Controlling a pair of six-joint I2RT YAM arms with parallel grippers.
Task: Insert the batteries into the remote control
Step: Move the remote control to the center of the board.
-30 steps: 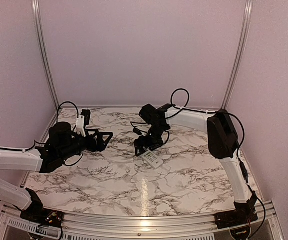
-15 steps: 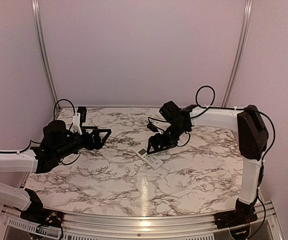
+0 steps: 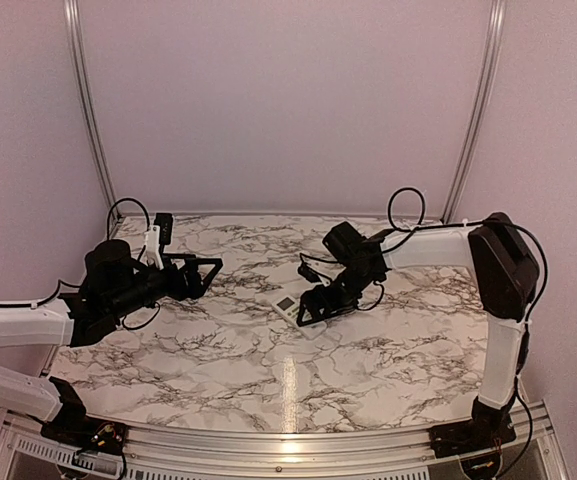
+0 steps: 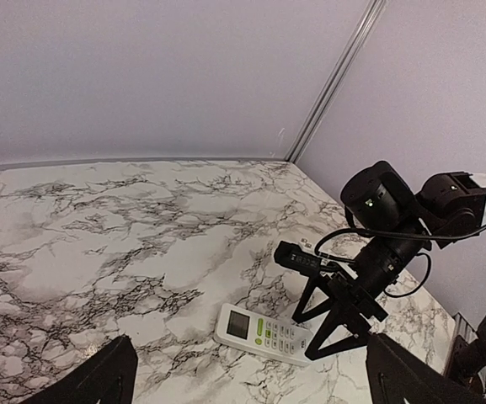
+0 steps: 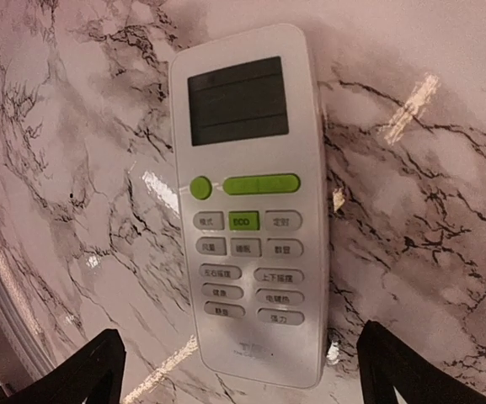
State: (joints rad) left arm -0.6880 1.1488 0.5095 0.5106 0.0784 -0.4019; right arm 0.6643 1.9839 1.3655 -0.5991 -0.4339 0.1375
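- Progress, left side: left claw (image 3: 208,281) is spread wide, holds nothing and hangs over the left part of the counter (image 3: 218,365). It does no work on the task.
- Progress, middle: remote control (image 3: 289,306) lies flat on the counter, face up, with its screen and buttons showing. Its back and battery bay are hidden, so I cannot tell whether it is loaded. No batteries show in any view, loose or gripped.
- Judged: nothing visible confirms any loading step. If the bay is empty, what is left is to flip the remote, open it and put the cells in.
- Position, left: the remote control is well apart from the left claw, off to its right near the counter's middle.
- Position, right: right claw (image 3: 318,309) is wide and empty, low over the remote's button end. In the right wrist view the remote (image 5: 247,202) runs lengthwise between the fingers (image 5: 91,370), screen end pointing away. I cannot tell whether they touch it.
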